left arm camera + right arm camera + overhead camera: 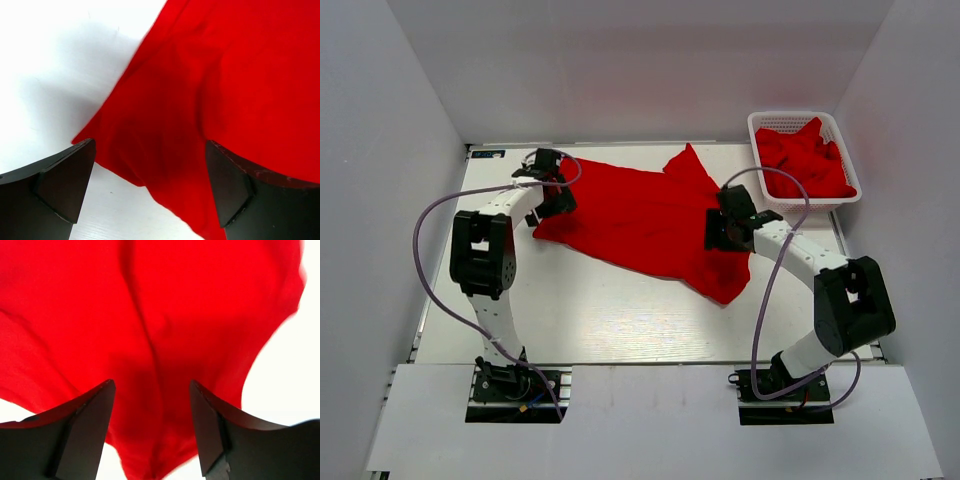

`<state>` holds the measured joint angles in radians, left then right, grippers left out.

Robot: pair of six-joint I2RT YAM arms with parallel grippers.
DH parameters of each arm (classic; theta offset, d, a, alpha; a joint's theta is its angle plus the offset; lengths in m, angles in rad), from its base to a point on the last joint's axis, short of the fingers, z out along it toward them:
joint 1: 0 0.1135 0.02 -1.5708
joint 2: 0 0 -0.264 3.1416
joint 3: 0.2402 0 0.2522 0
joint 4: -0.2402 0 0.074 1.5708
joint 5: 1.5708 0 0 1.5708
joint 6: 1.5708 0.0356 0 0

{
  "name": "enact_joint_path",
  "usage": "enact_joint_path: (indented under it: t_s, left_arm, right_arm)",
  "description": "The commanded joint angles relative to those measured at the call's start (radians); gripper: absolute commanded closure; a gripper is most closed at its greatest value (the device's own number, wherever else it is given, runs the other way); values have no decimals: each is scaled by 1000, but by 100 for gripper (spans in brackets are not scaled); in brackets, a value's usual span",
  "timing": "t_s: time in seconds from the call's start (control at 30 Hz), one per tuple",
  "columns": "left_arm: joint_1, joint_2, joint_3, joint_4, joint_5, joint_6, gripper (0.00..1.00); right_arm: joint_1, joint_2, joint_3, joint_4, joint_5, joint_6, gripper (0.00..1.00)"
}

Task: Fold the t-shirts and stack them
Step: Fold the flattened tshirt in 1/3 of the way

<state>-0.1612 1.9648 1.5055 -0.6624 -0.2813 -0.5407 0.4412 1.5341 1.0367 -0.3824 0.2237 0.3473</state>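
A red t-shirt (645,222) lies spread and rumpled across the far middle of the white table (610,320). My left gripper (552,208) is open over the shirt's left edge; in the left wrist view the red cloth (210,100) lies between and beyond the two dark fingers (65,180), its edge on the white surface. My right gripper (717,232) is open over the shirt's right part; in the right wrist view a creased fold of cloth (150,365) runs between the fingers (87,430). Neither gripper holds cloth.
A white mesh basket (844,160) at the far right holds more red t-shirts (807,160). White walls close in the table on the left, back and right. Purple cables loop from both arms.
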Motion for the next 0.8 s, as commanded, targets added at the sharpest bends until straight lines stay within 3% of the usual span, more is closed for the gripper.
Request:
enact_joint_path:
  t_s: [0.0,0.2,0.37,0.4,0.43,0.6,0.67,0.77]
  left_arm:
    - [-6,-4,-47,44,57,27,0]
    - [-6,6,-137,76,66,27,0]
    - [-6,6,-189,86,67,27,0]
    - [-6,6,-205,95,67,27,0]
    - [3,6,-218,95,67,27,0]
    - [3,6,-238,86,17,27,0]
    - [3,6,-248,86,7,27,0]
    - [3,6,-257,86,-4,27,0]
  right_arm:
    - [-31,-29,-53,-24,-104,94,34]
    - [-59,-65,-193,23,-303,151,37]
    - [-76,-69,-250,120,-423,188,57]
    - [-76,-68,-256,129,-426,176,63]
    - [-76,-68,-256,145,-423,197,78]
    - [-81,-88,-210,100,-294,168,84]
    - [-81,-95,-202,94,-253,145,100]
    - [-84,-109,-193,112,-235,108,100]
